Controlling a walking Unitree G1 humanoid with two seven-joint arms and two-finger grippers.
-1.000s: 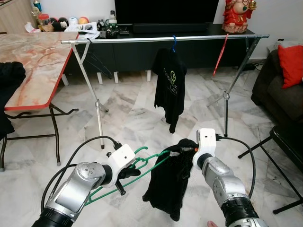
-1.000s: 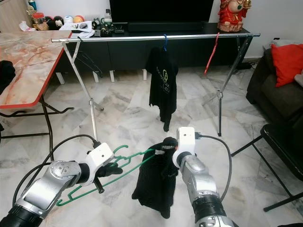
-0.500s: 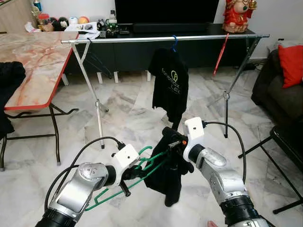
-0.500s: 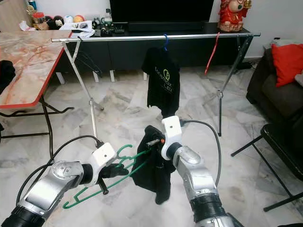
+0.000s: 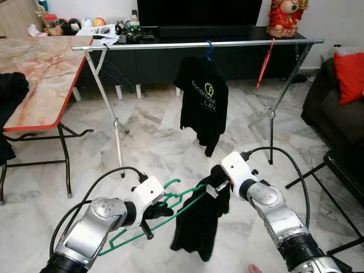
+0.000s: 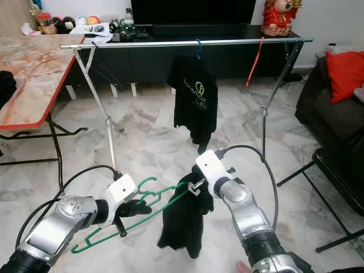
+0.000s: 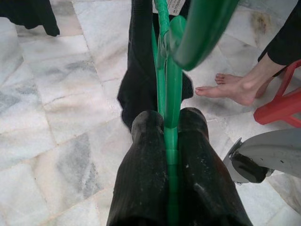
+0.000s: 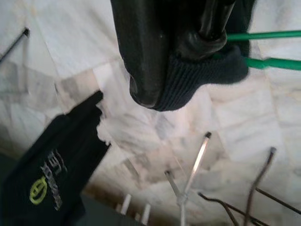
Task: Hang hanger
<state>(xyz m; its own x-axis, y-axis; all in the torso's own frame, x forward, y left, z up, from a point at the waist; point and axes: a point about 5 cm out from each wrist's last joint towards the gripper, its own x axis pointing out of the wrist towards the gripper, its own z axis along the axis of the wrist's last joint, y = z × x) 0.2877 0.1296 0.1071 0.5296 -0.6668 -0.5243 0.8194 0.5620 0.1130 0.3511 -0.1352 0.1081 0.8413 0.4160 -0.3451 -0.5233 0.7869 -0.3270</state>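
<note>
My left tool [image 5: 154, 211] is clamped on the green hanger [image 5: 170, 211], low in front of me above the floor; my right tool [image 5: 219, 186] pinches the collar of the black shirt [image 5: 199, 227] against the hanger's far end. The shirt droops from that one end in a bunch, not spread over both arms, I judge. The rail [image 5: 193, 45] stands well apart with another shirt [image 5: 203, 102] on it, so dressing and hanging remain.

A silver rail [image 5: 199, 44] (on angled legs) carries a black shirt [image 5: 203, 101] and red hanger [image 5: 264, 63].
</note>
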